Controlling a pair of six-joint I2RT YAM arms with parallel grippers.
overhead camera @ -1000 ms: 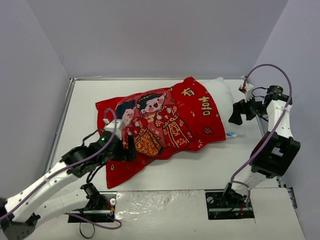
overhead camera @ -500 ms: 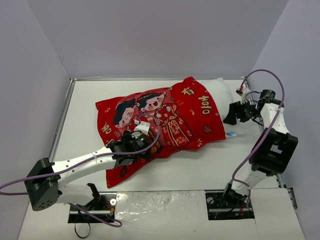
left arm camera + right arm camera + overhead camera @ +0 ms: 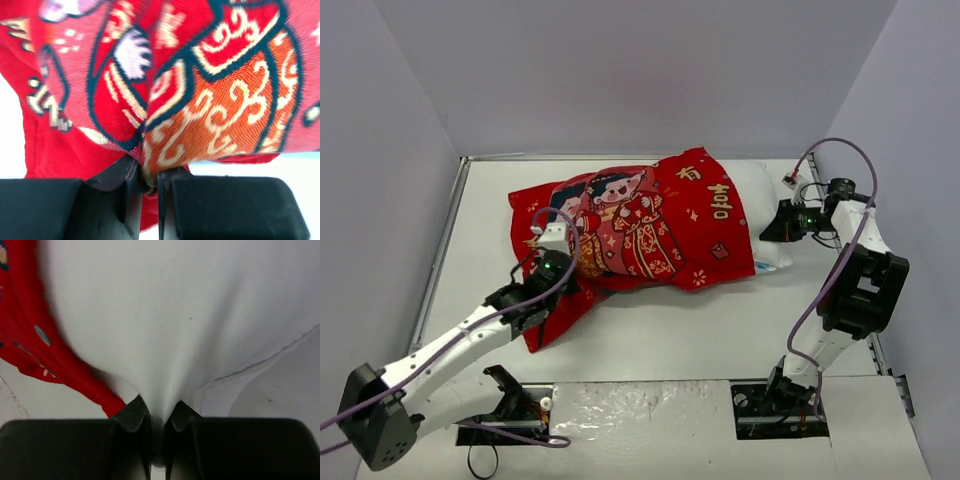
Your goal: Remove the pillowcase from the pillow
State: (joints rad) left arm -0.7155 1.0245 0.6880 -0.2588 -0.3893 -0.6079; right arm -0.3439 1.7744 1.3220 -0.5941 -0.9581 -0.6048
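Note:
The red pillowcase (image 3: 640, 225), printed with two cartoon children and gold characters, lies across the middle of the table with the white pillow (image 3: 755, 210) sticking out of its right end. My left gripper (image 3: 552, 272) is at the cover's near left part, shut on a fold of the printed fabric (image 3: 150, 175). My right gripper (image 3: 775, 228) is at the pillow's right end, shut on a pinch of plain white pillow cloth (image 3: 157, 410). The red pillowcase edge (image 3: 30, 350) shows at the left of the right wrist view.
Thin metal rails run along the table's left edge (image 3: 445, 240) and back edge (image 3: 620, 157). The pale grey enclosure walls stand close on both sides. Both arm bases (image 3: 780, 405) sit at the near edge, with cables looping over the arms.
Both grippers have closed from wide open, the left on the pillowcase fabric, the right on the pillow's end. The left arm moved back to the left; the pillowcase has shifted left and bunched slightly.

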